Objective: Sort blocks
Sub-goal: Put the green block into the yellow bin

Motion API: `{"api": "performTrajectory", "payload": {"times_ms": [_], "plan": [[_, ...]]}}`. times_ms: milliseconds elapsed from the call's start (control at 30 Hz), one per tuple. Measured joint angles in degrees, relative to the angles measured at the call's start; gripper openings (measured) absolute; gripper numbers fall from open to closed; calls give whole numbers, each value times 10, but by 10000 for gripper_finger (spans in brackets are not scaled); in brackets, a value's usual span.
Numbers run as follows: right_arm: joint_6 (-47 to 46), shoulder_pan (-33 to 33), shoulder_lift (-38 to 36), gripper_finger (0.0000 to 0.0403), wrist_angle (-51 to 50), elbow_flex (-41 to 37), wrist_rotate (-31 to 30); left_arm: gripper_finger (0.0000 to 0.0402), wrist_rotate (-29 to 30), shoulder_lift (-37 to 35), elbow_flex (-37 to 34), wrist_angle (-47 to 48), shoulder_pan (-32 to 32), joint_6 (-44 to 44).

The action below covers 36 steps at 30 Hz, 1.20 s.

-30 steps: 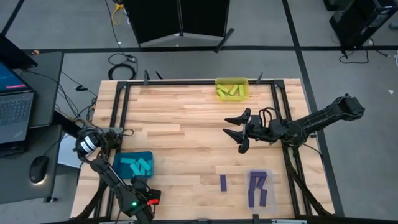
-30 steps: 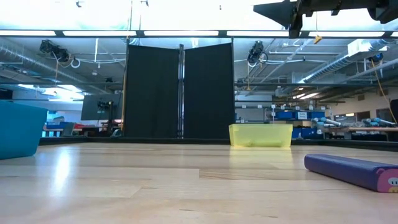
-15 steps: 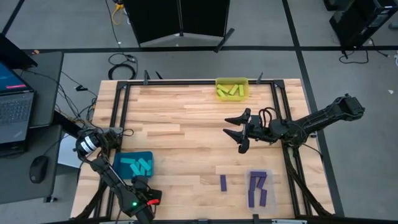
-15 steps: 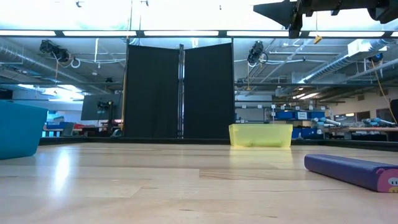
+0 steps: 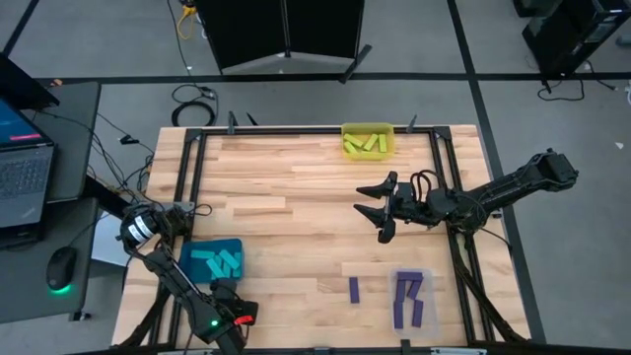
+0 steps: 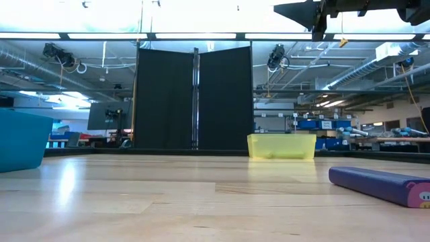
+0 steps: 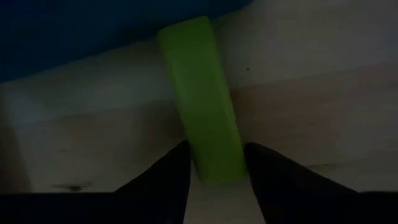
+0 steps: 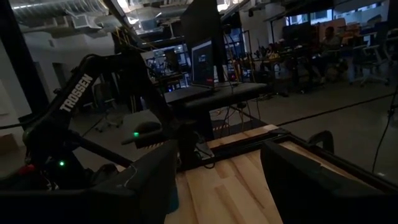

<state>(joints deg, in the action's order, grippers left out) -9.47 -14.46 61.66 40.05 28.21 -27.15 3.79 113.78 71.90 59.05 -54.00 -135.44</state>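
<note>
sorting nearly done, judging by how things lie. yellow bin (image 5: 368, 140) at the far edge holds yellow-green blocks (image 5: 366, 144). teal bin (image 5: 211, 262) near left holds cyan blocks (image 5: 218, 263). clear bin (image 5: 411, 298) near right holds purple blocks (image 5: 406, 297).

one purple block (image 5: 354, 288) lies loose on the table (image 5: 296, 207), just left of the clear bin; it also shows in the low view at right. that one looks left to bin.

left gripper (image 7: 214, 180) is down at the near left corner by the teal bin, fingers (image 7: 168, 177) set either side of a green block (image 7: 202, 99) that lies on the wood; cannot tell if they are pinching it yet or only straddling it. this block needs to go to the yellow bin, far across the table.

right gripper (image 5: 380, 209) hovers above the table right of centre, fingers spread wide, holding nothing, well apart from the loose purple block.

so two blocks seem to remain.
</note>
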Motion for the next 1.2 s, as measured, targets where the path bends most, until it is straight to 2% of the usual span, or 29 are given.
{"api": "performTrajectory", "payload": {"times_ms": [433, 1200], "plan": [[0, 0, 0, 242, 2, 0, 0, 129, -5, 0, 0, -6, -4, 7], [0, 0, 0, 242, 5, 0, -2, 125, 30, 5, 42, 18, -11, 62]]}}
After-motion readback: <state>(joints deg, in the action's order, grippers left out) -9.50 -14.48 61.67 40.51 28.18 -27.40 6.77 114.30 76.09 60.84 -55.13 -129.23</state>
